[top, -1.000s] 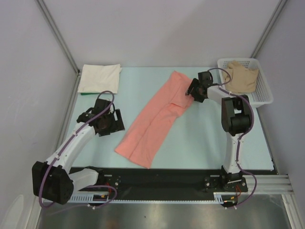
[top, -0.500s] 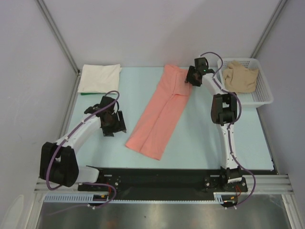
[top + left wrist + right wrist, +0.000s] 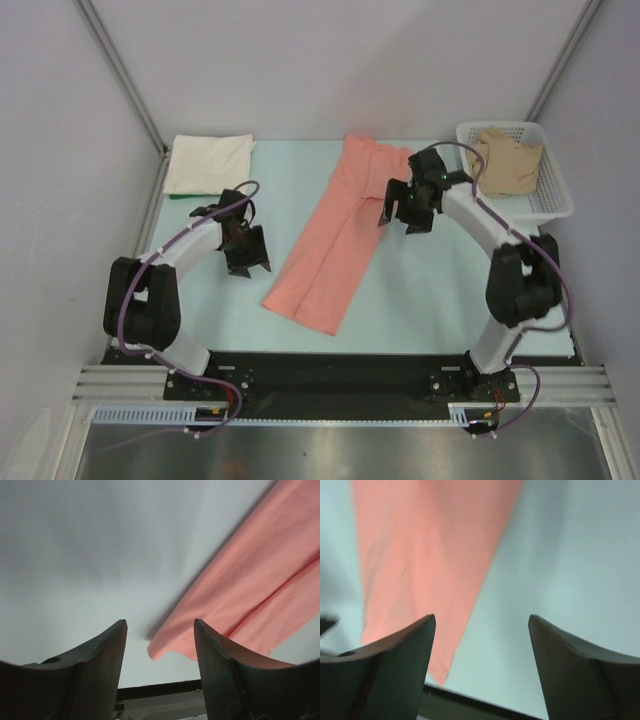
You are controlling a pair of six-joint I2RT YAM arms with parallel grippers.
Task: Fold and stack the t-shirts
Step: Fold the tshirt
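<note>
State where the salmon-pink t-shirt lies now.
In the top view, the salmon-pink t-shirt lies as a long strip mid-table, between the cream-white t-shirt far left and the mesh basket far right.

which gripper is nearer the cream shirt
Left. The left gripper is just in front of the cream shirt; the right gripper is by the pink shirt's right edge.

Surface (image 3: 430, 290): carried everything, with the arm bases at its near edge.
Long shirt (image 3: 340, 235): lay flat mid-surface, slanting from far centre towards the near left.
Folded shirt (image 3: 208, 163): lay in the far left corner, well apart from the long shirt.
Basket (image 3: 556, 202): stood in the far right corner.
Bunched shirt (image 3: 507, 160): lay in the basket.
Left gripper (image 3: 247, 250): was just left of the long shirt's near half.
Right gripper (image 3: 405, 205): was by the long shirt's right edge, between it and the basket.
</note>
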